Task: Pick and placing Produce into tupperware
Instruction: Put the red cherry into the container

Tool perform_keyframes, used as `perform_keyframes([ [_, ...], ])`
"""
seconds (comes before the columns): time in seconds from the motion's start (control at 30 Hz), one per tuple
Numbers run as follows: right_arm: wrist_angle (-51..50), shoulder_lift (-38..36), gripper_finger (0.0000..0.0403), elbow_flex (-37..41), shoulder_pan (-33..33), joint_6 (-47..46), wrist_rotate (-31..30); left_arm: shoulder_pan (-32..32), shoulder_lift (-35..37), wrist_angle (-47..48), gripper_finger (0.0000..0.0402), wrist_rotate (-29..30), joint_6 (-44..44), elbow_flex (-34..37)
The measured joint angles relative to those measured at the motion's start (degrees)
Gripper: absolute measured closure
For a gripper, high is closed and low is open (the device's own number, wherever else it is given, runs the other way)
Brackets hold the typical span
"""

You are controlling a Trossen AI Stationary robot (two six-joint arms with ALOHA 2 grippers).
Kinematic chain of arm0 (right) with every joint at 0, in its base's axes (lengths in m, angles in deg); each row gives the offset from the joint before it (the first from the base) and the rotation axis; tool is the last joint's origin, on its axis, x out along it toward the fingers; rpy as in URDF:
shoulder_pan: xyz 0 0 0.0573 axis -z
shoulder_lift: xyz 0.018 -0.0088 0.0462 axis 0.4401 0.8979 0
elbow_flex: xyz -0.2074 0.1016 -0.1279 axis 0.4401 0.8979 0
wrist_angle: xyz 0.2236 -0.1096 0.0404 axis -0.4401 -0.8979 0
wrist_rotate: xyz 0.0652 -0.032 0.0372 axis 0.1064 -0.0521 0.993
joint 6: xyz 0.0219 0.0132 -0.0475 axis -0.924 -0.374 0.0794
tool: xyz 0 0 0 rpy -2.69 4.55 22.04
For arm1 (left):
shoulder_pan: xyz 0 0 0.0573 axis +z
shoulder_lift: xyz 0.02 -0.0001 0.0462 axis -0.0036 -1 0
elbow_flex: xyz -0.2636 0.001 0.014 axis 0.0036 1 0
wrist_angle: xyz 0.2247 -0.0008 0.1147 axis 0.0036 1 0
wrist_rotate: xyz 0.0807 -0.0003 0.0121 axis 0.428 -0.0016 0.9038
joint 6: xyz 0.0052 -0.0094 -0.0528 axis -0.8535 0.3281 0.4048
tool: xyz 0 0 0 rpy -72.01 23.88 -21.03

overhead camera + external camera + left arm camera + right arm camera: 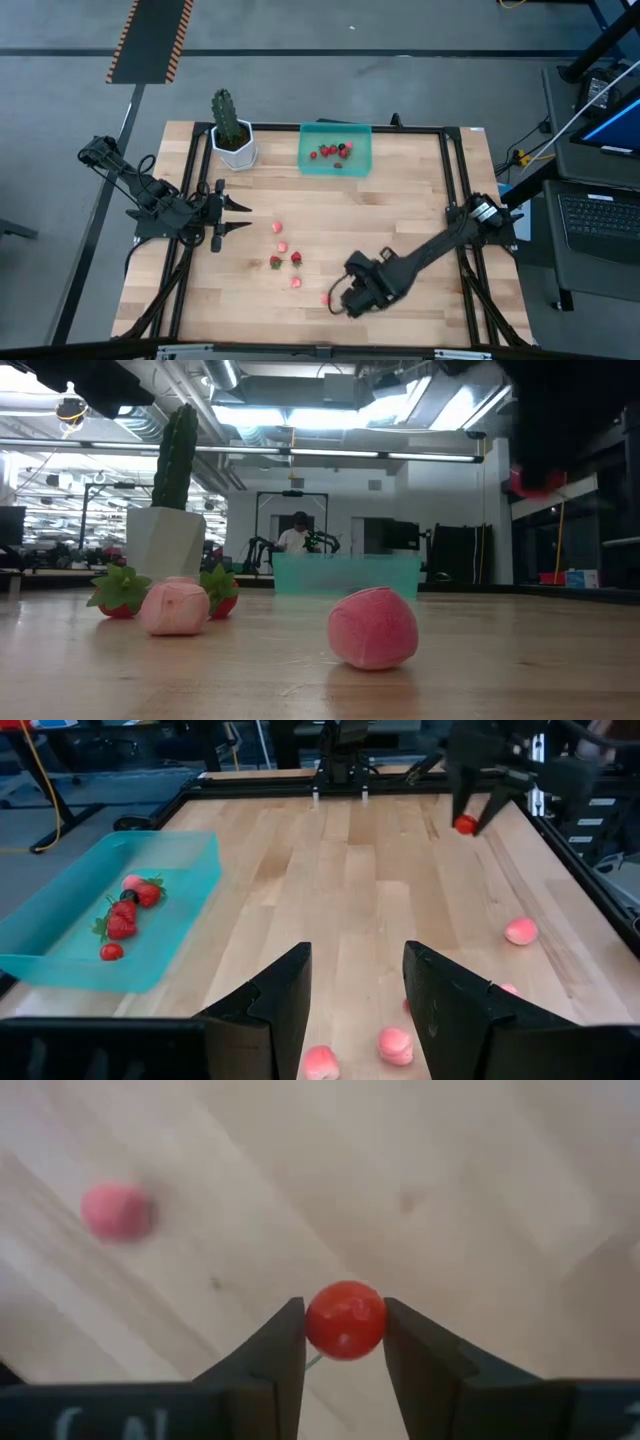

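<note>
At the desk's (400, 200) near edge, the right gripper (345, 1342) clamps one red berry (345, 1320). Two loose strawberries and a few pink pieces lie mid-desk, ahead of the open, empty left gripper (243, 217). Farther back, the teal tupperware (362, 138) holds about six items.

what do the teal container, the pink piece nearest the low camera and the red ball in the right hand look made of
The teal container looks like thin translucent plastic. The pink piece looks like soft fabric or plush, matte with stitched seams. The red ball, pinched in the right hand, looks smooth and glossy with a small highlight, probably hard plastic, though that is uncertain.
</note>
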Motion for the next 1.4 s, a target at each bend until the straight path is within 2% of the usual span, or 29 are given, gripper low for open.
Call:
perform_keyframes([
  [0.2,-7.6,0.0,0.0279,-8.3,7.1,12.0,-2.2,0.0,0.0,0.0,0.0250,0.0,0.5,0.0],
  [0.43,-11.9,0.0,0.0279,-20.5,17.2,31.2,-4.9,0.0,0.0,0.0,0.0250,0.0,0.9,0.0],
  [0.53,-11.9,0.0,0.0279,-25.8,22.6,40.8,-6.6,0.0,0.0,0.0,0.0250,0.0,0.8,0.0],
  [0.7,-7.5,0.0,0.0279,-29.8,32.9,56.2,-5.3,0.0,0.0,0.0,0.0250,0.0,0.8,0.0],
  [0.83,-3.1,0.0,0.0279,-28.9,40.3,65.2,0.8,0.0,0.0,0.0,0.0250,0.0,0.8,0.0],
  [1.03,4.1,0.0,0.0279,-22.7,47.7,73.7,3.0,0.0,0.0,0.0,0.0250,0.0,0.4,0.0],
  [1.2,9.8,0.0,0.0279,-15.2,52.2,77.1,9.2,0.0,0.0,0.0,0.0250,-0.1,0.7,0.0],
  [1.4,12.8,0.0,0.0279,-7.5,58.4,77.9,9.5,0.0,0.0,2.0,0.0250,-1.3,0.8,0.0],
])
